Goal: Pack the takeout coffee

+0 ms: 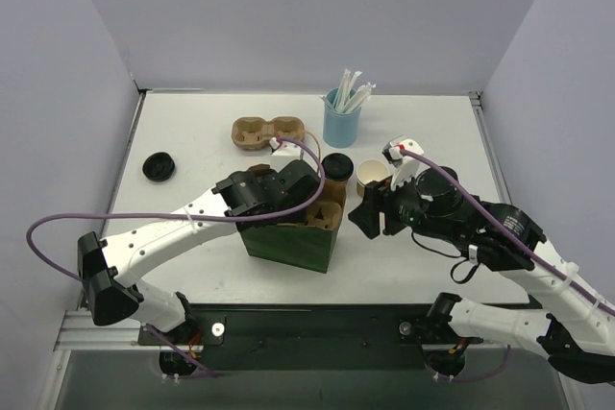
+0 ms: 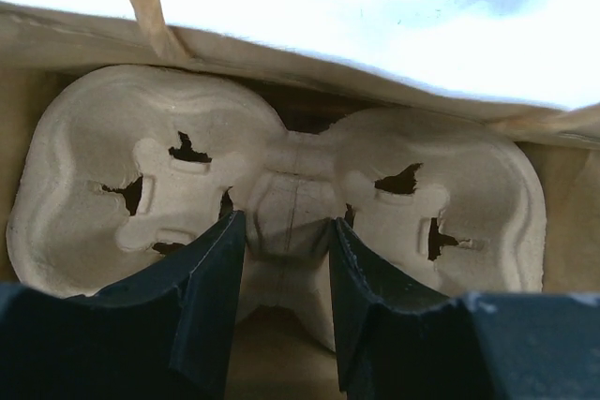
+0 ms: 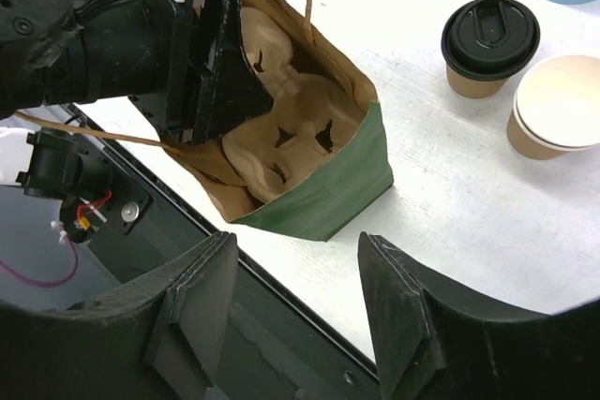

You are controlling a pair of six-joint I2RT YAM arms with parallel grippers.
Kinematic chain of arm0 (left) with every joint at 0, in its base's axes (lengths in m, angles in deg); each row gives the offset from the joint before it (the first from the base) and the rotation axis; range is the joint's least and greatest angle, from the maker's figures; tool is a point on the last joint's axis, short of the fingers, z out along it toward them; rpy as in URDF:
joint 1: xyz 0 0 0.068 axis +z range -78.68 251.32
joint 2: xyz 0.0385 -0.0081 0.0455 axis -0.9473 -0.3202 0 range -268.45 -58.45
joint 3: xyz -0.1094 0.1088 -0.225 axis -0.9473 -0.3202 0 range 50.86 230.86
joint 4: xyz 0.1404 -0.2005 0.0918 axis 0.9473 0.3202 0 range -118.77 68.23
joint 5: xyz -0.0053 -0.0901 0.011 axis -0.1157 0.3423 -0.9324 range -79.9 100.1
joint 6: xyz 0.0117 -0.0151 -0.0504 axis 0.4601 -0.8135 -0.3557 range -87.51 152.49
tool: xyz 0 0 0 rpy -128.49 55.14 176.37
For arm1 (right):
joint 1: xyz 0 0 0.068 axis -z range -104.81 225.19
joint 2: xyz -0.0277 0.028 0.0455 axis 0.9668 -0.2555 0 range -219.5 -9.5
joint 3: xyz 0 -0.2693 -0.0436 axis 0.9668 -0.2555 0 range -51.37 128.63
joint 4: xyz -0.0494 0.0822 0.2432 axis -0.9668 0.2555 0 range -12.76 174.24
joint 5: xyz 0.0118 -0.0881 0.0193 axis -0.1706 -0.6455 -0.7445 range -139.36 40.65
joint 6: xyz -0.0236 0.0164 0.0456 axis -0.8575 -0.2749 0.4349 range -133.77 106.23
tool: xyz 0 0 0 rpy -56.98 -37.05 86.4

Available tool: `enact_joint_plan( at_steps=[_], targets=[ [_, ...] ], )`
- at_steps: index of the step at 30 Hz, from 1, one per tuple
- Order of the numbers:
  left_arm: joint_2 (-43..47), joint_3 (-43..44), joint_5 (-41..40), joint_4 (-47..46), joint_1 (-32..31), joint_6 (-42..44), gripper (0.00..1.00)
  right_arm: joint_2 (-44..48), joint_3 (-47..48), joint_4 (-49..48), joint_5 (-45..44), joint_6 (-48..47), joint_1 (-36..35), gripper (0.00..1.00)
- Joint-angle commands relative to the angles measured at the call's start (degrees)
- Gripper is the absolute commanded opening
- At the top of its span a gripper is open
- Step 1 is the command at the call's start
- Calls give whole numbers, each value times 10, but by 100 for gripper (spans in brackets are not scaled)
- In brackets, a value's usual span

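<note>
The left wrist camera lets us see down into the bag [image 2: 562, 231]. There the left gripper [image 2: 286, 222] has its fingers [image 2: 206, 297] opening around the narrow middle bridge of the carrier [image 2: 122, 138], one finger on each side, with both cup holes of the carrier empty.

From above, this is hidden from us under the left arm's wrist, which bends down over the mouth of the bag.

The right wrist camera gives us the bag's green outer side and brown inside. It also shows the carrier leaning in the bag with the left gripper's black finger against it.

The coffee cup [image 3: 561, 105] is open, with a white rim and cream inside. It stands on the table [image 1: 192, 132] to the right of the bag, just beside a lidded cup [image 3: 489, 44] with a black lid.

The overhead view shows us the rest:
- a second carrier [image 1: 267, 133] behind the bag
- a blue cup [image 1: 341, 124] holding straws [image 1: 354, 91] farther back
- a loose lid [image 1: 159, 167] well apart at the left

The right arm reaches in from the right. The right gripper [image 3: 295, 243] hangs near the bag's right side, in front of the coffee cup, with its fingers spread and nothing between them.
</note>
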Motion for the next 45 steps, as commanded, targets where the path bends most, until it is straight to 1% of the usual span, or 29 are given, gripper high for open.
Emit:
enact_joint_plan(
  at_steps=[1, 3, 5, 6, 8, 13, 17, 23, 27, 32, 37, 38, 39, 42, 43, 45],
  targets=[
    [-5, -3, 5, -33, -2, -26, 51, 16, -8, -8, -26, 4, 5, 55],
    [-10, 13, 8, -24, -3, -28, 59, 16, -6, -7, -26, 1, 7, 55],
    [-10, 29, 19, -9, -2, -24, 74, 17, -2, -6, -26, -1, 10, 55],
    [-10, 47, 26, -6, -2, -19, 77, 17, 0, -6, -27, -2, 13, 55],
    [-12, 73, 24, 18, -1, -16, 80, 16, 3, -5, -27, -4, 14, 55],
    [-6, 138, 21, 58, -1, -8, 83, 13, 8, 0, -31, -3, 19, 55],
    [14, 168, 28, 59, -1, -2, 84, -2, 18, 11, -41, 22, 25, 55],
    [53, 174, 43, 68, 0, 5, 84, -33, 47, 39, -41, 67, 30, 54],
    [82, 172, 49, 61, 7, 29, 84, -61, 76, 63, -45, 110, 33, 54],
    [82, 179, 52, 115, 42, 57, 86, -121, 118, 83, -34, 158, 34, 54],
    [97, 158, 43, 148, 97, 93, 86, -170, 133, 106, -74, 202, 35, 53],
    [104, 152, 50, 148, 110, 102, 86, -175, 133, 106, -78, 205, 35, 52],
    [106, 147, 54, 148, 136, 111, 86, -182, 133, 107, -83, 208, 33, 52],
    [108, 131, 63, 150, 168, 139, 85, -201, 131, 110, -106, 217, 31, 50],
    [107, 128, 63, 149, 170, 149, 85, -211, 132, 110, -113, 217, 31, 50],
    [108, 113, 67, 137, 174, 167, 84, -223, 134, 109, -116, 210, 32, 47]
  ],
)
